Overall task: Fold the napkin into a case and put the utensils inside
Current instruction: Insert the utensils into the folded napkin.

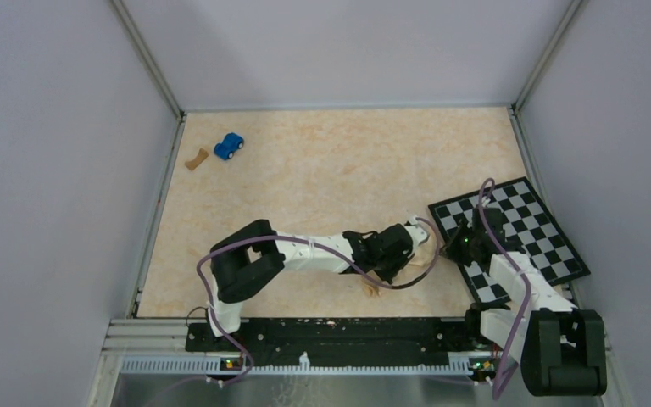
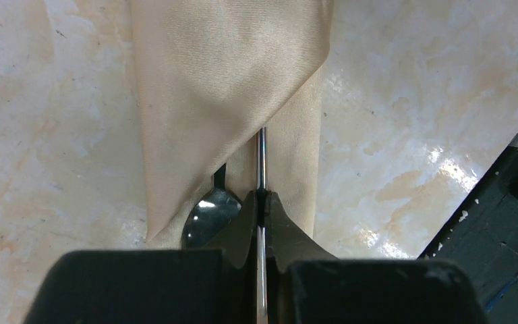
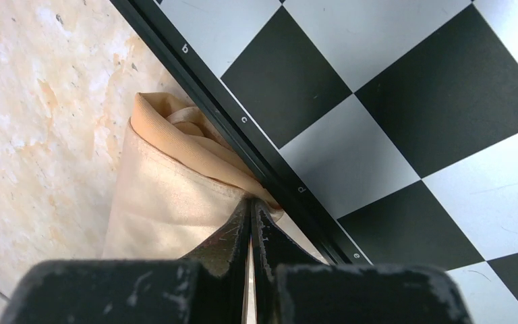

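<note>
- The left tool (image 2: 262, 197) is clamped on a thin utensil (image 2: 261, 158), its end under the folded napkin (image 2: 229, 67), beside 1 spoon (image 2: 210, 208).
- The right tool (image 3: 251, 202) is pinched together on the napkin's end, by the checkerboard (image 3: 378, 135).
- Next, probably: push the utensil deeper, then let go.

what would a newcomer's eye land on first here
The left gripper pinches a thin utensil that runs under the folded napkin's flap, with a spoon beside it. The right gripper nips the napkin at the checkerboard's edge. A blue car sits far back left.
</note>
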`<action>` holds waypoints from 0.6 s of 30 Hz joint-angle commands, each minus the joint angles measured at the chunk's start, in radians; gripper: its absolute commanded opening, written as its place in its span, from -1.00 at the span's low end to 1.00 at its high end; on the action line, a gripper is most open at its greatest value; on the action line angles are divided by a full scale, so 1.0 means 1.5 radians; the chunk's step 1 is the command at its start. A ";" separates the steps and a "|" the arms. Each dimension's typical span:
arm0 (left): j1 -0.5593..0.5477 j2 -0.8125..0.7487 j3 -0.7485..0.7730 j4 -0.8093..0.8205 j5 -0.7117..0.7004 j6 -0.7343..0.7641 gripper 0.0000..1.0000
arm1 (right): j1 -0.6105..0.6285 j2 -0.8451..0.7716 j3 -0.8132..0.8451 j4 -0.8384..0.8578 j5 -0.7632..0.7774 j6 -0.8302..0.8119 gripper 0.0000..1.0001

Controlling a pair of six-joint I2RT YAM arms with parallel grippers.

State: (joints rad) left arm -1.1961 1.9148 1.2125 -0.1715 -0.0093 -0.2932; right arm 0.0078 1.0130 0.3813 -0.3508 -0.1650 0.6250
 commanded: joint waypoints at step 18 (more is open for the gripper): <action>-0.013 -0.062 0.031 -0.087 -0.074 -0.038 0.06 | -0.003 0.010 -0.003 0.035 -0.014 -0.009 -1.00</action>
State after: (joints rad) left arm -1.2095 1.9530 1.2873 -0.2474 -0.0784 -0.3115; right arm 0.0078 1.0180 0.3801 -0.3225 -0.1802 0.6235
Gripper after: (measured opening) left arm 0.490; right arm 0.003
